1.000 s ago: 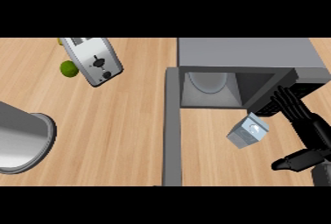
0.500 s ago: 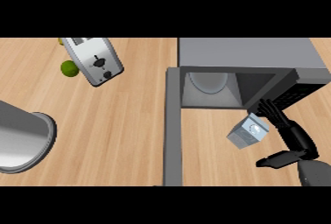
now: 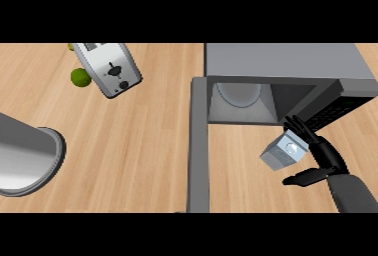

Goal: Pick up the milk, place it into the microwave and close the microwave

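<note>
The milk (image 3: 283,153), a small grey-white carton, stands upright on the counter just in front of the open microwave (image 3: 295,65). My right hand (image 3: 323,159) is open right beside it. Its straight fingers (image 3: 304,131) run along the carton's right side and the thumb (image 3: 304,178) is spread out below it. I cannot tell whether the fingers touch the carton. The microwave's cavity (image 3: 251,102) faces me with a round white turntable inside. Its door (image 3: 198,150) stands swung open, seen edge-on as a long grey bar left of the milk. My left hand does not show.
A silver toaster (image 3: 109,69) lies at the back left with a green fruit (image 3: 80,77) beside it. A large grey metal pot (image 3: 21,159) standing upright fills the left edge. Bare wooden counter (image 3: 133,150) lies between the pot and the door.
My right hand has moved left, closing in on the milk's right side, and the forearm now comes up more from the lower edge. The milk and the door have not moved.
</note>
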`<state>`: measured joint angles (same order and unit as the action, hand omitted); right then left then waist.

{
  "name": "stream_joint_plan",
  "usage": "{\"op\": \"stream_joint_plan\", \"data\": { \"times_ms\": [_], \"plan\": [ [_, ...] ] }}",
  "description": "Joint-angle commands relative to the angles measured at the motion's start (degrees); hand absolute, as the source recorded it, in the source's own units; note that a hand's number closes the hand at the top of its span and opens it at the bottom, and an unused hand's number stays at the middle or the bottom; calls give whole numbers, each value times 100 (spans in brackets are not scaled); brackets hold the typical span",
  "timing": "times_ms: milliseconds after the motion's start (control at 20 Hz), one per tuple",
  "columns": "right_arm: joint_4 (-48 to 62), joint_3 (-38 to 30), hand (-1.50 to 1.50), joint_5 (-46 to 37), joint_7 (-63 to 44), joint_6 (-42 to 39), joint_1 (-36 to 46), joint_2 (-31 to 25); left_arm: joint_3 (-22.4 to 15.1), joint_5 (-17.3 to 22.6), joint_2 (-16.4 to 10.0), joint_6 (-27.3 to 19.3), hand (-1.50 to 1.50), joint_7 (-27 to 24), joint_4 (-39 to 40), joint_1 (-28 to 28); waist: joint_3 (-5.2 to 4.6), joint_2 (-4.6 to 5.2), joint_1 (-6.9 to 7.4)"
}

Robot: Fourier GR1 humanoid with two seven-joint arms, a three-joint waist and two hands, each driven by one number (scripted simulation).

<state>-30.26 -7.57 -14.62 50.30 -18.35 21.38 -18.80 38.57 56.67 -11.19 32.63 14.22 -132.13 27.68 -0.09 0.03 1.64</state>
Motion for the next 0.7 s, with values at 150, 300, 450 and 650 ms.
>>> {"op": "stream_joint_plan", "data": {
  "times_ms": [150,300,450,650],
  "plan": [
    [991,52,-150,-85,952,-40,297,400,47,98,124,138,-150,80,-23,43,27,38,20],
    [1310,-27,-150,27,1026,-518,470,142,133,200,2,391,-150,50,225,36,33,65,67],
    [1482,-24,150,67,916,-627,682,211,160,190,-34,242,-150,91,208,-82,34,71,67],
    [1483,151,150,-22,1030,-697,793,329,63,274,70,140,-150,221,-138,46,38,69,106]
  ]
}}
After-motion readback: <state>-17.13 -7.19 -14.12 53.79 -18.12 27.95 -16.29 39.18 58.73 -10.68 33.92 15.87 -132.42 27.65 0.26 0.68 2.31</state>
